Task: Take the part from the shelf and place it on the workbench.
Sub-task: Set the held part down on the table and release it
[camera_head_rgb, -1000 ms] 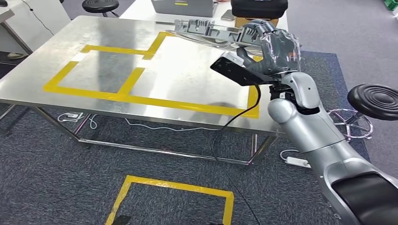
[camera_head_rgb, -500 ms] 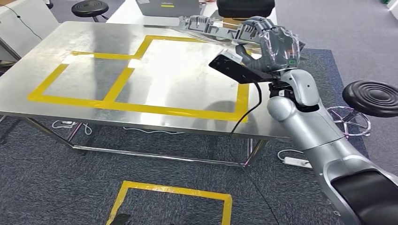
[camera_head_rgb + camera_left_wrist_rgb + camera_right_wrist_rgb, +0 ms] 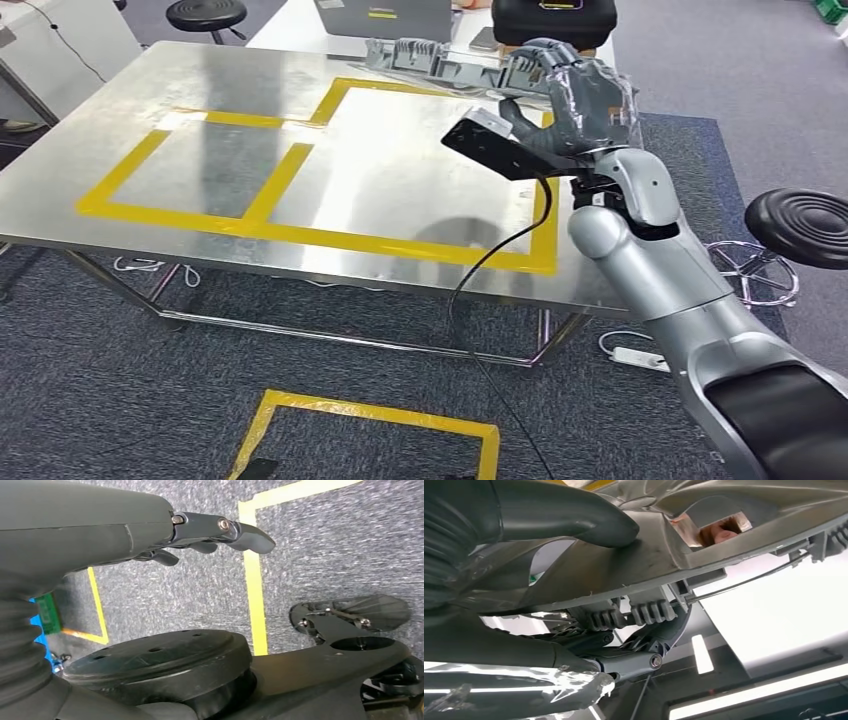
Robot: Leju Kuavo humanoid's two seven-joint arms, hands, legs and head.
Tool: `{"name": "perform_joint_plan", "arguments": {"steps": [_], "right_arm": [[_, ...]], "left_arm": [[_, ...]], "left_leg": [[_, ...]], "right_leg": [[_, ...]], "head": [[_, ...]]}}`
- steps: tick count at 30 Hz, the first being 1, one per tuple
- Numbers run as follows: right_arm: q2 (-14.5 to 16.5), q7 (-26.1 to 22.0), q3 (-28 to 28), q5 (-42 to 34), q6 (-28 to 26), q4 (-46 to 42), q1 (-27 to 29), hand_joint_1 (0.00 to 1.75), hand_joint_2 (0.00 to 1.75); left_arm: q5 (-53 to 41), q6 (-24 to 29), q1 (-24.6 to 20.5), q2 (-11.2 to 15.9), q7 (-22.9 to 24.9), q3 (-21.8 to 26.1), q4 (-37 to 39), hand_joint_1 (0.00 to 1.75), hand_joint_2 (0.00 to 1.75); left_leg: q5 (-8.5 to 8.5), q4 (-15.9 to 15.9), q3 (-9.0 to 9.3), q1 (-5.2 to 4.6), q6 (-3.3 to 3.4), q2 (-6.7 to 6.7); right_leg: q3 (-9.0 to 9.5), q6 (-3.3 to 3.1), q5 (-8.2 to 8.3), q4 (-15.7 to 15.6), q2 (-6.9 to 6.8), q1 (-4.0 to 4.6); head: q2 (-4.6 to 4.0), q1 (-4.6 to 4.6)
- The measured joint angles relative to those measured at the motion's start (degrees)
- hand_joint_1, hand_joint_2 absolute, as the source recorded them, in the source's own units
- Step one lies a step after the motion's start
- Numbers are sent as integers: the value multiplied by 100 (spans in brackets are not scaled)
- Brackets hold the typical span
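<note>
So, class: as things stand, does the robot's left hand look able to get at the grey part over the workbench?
Probably not. The left hand hangs low over the carpet, holding nothing, while the right hand grips the grey part over the far side of the workbench.

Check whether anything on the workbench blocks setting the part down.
Nothing visible does. The right hand holds the part over the workbench's far right corner, and the steel under it shows just yellow tape lines.

A lab or workshop: steel workbench (image 3: pixel 200 215) with yellow tape, carpet floor (image 3: pixel 150 400), round stools (image 3: pixel 805 222).
</note>
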Motion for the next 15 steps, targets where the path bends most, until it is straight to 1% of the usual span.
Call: {"name": "perform_joint_plan", "arguments": {"steps": [1,2,3,7,10,13,15], "right_arm": [[95,-16,42,65,23,159,-56,175,175],[201,-29,89,128,16,352,-110,175,175],[308,-31,140,184,5,564,-157,175,175],[632,51,275,338,-6,1365,-349,175,175],[831,96,338,452,-10,1951,-558,175,175],[961,127,398,526,-11,2386,-729,175,175],[1027,146,421,564,-6,2587,-817,175,175]], "left_arm": [[-43,-22,-16,-2,5,-4,0,0,175],[-79,-41,-40,-3,10,-11,0,0,175],[-118,-57,-69,-3,18,-22,0,0,175],[-274,-142,-147,2,74,-74,0,0,175],[-354,-182,-183,4,111,-125,0,0,175],[-394,-202,-213,3,122,-189,0,0,175],[-410,-211,-221,-2,122,-202,0,0,175]], "left_leg": [[-24,5,17,-8,-31,3],[-36,5,23,-14,-63,9],[-40,6,19,-23,-83,15],[0,-45,23,-23,-49,20],[24,-97,36,-23,-86,25],[43,-123,36,-19,-138,26],[50,-128,35,-18,-159,26]], "right_leg": [[146,-18,104,-307,0,7],[240,-35,142,-499,2,16],[281,-42,124,-572,4,23],[262,-56,133,-610,17,22],[248,-92,136,-609,25,26],[242,-123,143,-609,22,31],[241,-135,150,-609,21,34]], "head": [[0,-3],[0,-10],[0,-18],[0,-29],[0,-29],[0,-27],[0,-26]]}}
